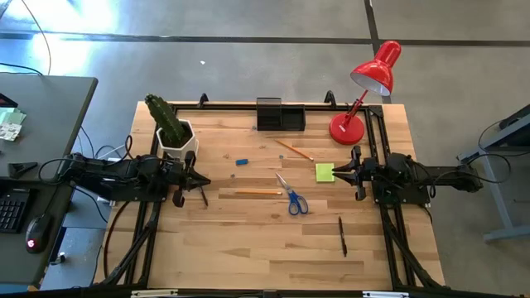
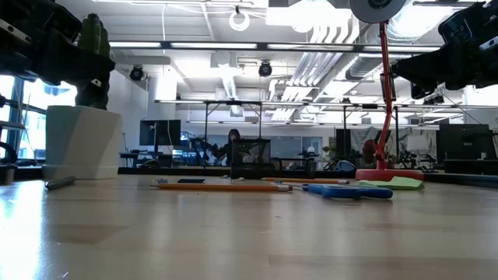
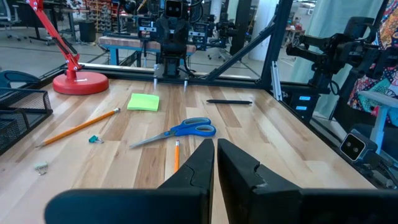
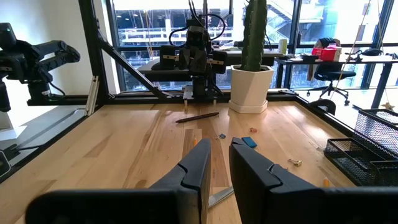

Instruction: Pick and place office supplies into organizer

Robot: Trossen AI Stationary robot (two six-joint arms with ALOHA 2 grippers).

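- The left gripper (image 1: 204, 180) hangs over the left side of the wooden table (image 1: 248, 240), just in front of the white pot with the cactus (image 1: 171, 128); its fingers are pressed together and hold nothing, as the left wrist view shows (image 3: 214, 163).
- A black pen (image 1: 203, 195) lies on the table just beside the left gripper's tip.
- The right gripper (image 1: 335, 172) hangs over the right side of the table, pointing toward the middle, its fingers a narrow gap apart and empty (image 4: 214, 165).
- The yellow-green sticky-note pad (image 1: 325, 172) lies flat right at the right gripper's tip; whether they touch cannot be told from above.
- The blue-handled scissors (image 1: 292, 197) lie near the table's middle, blades pointing toward the far edge, handles toward the near edge.
- One pencil (image 1: 248, 193) lies level between the left gripper and the scissors; a second pencil (image 1: 295, 150) lies slanted farther back, between the organizer and the sticky-note pad.
- A small blue eraser (image 1: 242, 161) sits alone left of centre, between the cactus pot and the slanted pencil.
- A second black pen (image 1: 342, 235) lies toward the near right part of the table, well apart from the rest.
- The black organizer (image 1: 280, 114) stands at the middle of the far edge, with none of the loose supplies visible in it from above.
- The red desk lamp (image 1: 364, 95) stands at the far right corner, its base near the organizer.
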